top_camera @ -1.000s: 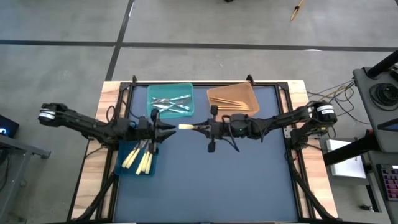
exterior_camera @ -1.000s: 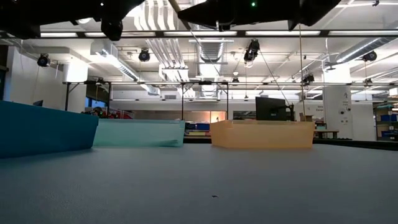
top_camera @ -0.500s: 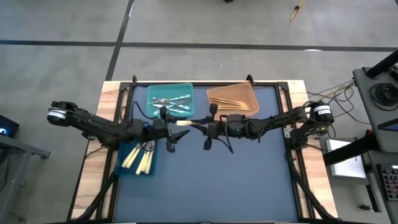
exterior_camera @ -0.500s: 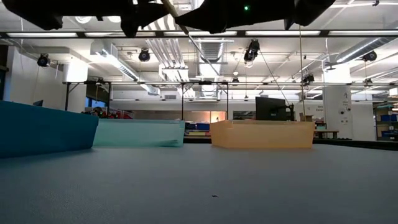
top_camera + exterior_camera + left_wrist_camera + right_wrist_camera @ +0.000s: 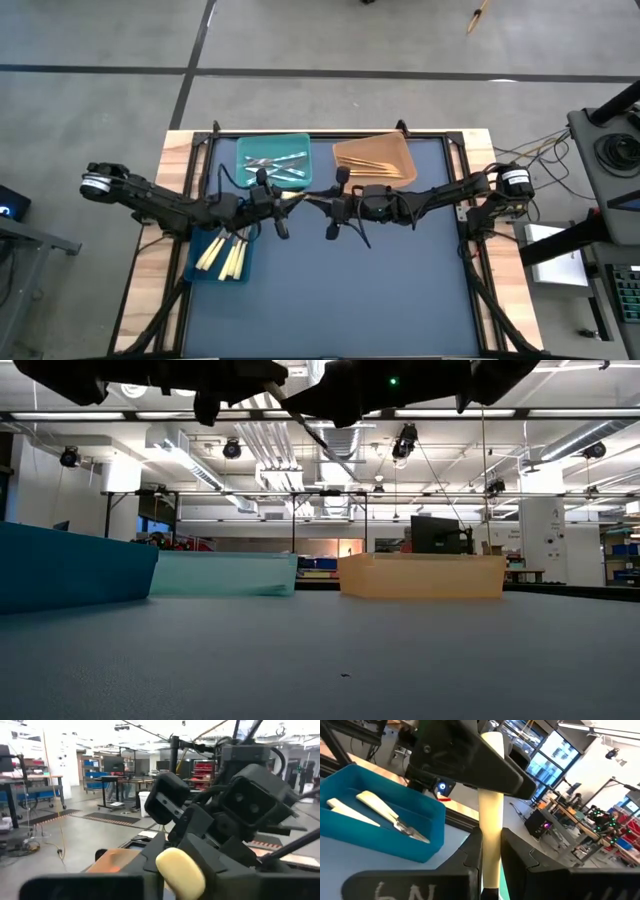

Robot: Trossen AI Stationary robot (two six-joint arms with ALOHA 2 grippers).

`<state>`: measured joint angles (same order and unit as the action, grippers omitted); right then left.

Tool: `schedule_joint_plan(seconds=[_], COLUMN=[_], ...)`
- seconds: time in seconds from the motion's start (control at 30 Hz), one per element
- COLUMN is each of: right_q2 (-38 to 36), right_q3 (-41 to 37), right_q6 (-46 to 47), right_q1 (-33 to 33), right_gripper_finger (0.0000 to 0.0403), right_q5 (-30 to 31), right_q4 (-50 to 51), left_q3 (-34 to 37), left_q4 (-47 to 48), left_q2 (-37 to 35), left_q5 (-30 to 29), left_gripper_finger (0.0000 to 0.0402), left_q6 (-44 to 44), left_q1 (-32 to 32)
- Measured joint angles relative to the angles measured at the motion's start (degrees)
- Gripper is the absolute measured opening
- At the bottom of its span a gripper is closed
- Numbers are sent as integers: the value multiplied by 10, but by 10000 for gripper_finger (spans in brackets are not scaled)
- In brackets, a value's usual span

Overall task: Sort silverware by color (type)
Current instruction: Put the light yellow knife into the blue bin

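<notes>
Left gripper [image 5: 283, 200]: we see it pinching one end of the pale yellow utensil [image 5: 293, 197].
Utensil: above mid-table, spanning both grippers; we judge it light, stiff, slippery, best gripped mid-handle.
Right gripper [image 5: 318, 203]: clamped on the other end.

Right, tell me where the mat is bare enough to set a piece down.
The dark blue-grey table mat is bare across its whole near half, below both arms, and along its right side under the tan plastic bin. It is crowded at the far left, where the teal bin and the deep blue bin of pale yellow cutlery sit.
</notes>
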<state>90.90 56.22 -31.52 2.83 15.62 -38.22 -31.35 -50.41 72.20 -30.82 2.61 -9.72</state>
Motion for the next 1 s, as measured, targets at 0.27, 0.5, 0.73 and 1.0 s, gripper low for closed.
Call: schedule_joint_plan(seconds=[0.27,0.5,0.73,1.0], right_q2=[1,-1,-6,-6], right_q3=[4,4,4,4], right_q6=[37,54,75,80], right_q1=[0,2,2,2], right_gripper_finger=[83,131,137,138], right_q5=[-7,-6,-6,-6], right_q4=[3,25,47,50], left_q3=[0,-41,-242,-442], left_q4=[0,166,747,1141], left_q2=[-1,-38,-108,-72], left_q5=[-7,-30,-62,-16], left_gripper_finger=[23,23,23,23], left_q6=[-6,-19,-160,-294], left_q1=[-5,-23,-79,-177])
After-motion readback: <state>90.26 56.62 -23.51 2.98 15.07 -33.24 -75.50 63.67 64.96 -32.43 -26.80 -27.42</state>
